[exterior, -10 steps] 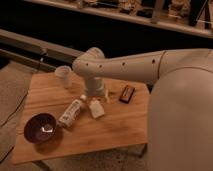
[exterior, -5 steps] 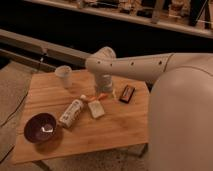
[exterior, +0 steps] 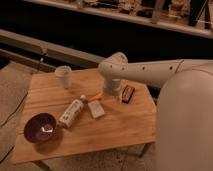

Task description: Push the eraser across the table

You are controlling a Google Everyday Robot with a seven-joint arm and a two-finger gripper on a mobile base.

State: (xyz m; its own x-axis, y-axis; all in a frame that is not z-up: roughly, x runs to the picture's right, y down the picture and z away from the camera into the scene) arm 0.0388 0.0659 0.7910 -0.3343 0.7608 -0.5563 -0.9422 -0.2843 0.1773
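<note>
Wooden plank counter [exterior: 122, 127], seen from above and to one side. White arm reaches in from the right, its wrist bent down over the far right part of the counter.

Tool [exterior: 114, 95] hangs low over the planks, just left of the eraser [exterior: 127, 93]. Fingers spread, released, nothing between them. Cannot tell whether it touches the eraser.

Eraser: small dark flat block with a reddish rim, lying flat near the far right corner, close to the right edge and set at a slant to it.

Orange stick [exterior: 97, 95] lies just left of the tool, towards the middle of the counter. Pale beige block [exterior: 96, 109] lies nearer the front, just beside the stick's end. White bottle [exterior: 72, 112] lies on its side left of the block, cap end pointing towards the stick. Pale cup [exterior: 63, 76] stands upright near the far left corner. Dark purple bowl [exterior: 40, 127] sits at the near left corner, close to the front edge.
</note>
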